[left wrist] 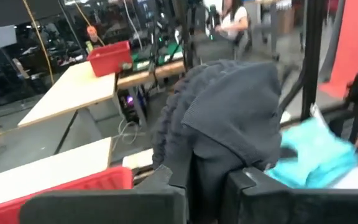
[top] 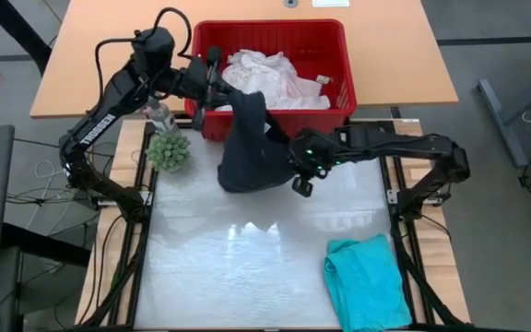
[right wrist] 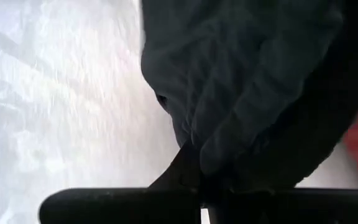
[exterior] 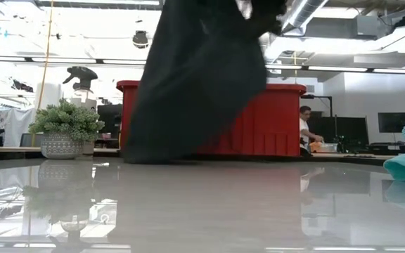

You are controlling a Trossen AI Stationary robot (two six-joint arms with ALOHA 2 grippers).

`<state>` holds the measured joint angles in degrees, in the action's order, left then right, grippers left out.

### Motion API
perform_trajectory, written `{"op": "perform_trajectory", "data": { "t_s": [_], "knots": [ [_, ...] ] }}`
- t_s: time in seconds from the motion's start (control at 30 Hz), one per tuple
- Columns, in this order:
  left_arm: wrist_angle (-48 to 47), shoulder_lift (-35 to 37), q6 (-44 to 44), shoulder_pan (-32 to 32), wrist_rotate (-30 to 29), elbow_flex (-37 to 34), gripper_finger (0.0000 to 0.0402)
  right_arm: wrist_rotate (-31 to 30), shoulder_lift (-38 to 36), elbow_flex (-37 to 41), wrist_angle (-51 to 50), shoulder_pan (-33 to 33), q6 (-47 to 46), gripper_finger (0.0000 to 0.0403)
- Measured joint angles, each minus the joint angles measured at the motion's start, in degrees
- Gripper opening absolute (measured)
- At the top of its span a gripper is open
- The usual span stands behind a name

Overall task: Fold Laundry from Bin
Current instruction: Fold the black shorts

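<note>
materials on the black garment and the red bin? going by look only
Black garment: soft knit, likely cotton or a blend; ribbed texture shows in the left wrist view, matte, and it drapes limp between the two grippers. Red bin: rigid moulded plastic, slightly glossy, with slotted walls and a rolled rim.

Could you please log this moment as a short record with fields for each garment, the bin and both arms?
black garment: soft black knit garment, lifted, hanging in the air between the two grippers
held by: right gripper, jaws shut on it; left gripper opening
bin: rectangular red plastic basket, white lacy top inside
teal garment: turquoise cloth, lying on table
</note>
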<state>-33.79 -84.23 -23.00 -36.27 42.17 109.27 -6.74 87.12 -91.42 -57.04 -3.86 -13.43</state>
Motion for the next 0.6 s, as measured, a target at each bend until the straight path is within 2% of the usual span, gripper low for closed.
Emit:
{"op": "perform_trajectory", "data": {
  "t_s": [0.1, 0.2, 0.3, 0.47, 0.53, 0.6],
  "knots": [
    [-7.6, 0.5, -8.1, -1.0, -3.4, 0.0, 0.0074, -2.5, -2.3, -0.1, -6.8, 2.9, -6.1, 0.0023],
    [-17.6, 0.5, -15.2, -1.5, -11.3, 0.0, 0.0111, -4.2, -2.9, -0.2, -16.1, 6.3, -13.0, 0.0023],
    [-25.6, -0.1, -16.1, -2.0, -16.3, 0.0, 0.014, -5.1, -1.9, -0.1, -24.9, 10.2, -19.7, 0.0023],
    [-29.9, -0.2, -15.3, -4.0, -14.9, -1.3, 0.0161, -5.7, 0.9, 1.5, -31.2, 16.6, -27.3, 0.0023],
    [-28.5, -0.2, -14.6, -4.7, -11.7, -2.4, 0.0162, -5.6, 2.4, 2.1, -31.3, 18.5, -27.7, 0.0023],
    [-24.8, -0.3, -12.6, -5.2, -5.5, -3.7, 0.0162, -5.4, 3.9, 2.9, -31.3, 20.3, -26.9, 0.0023]
  ]
}}
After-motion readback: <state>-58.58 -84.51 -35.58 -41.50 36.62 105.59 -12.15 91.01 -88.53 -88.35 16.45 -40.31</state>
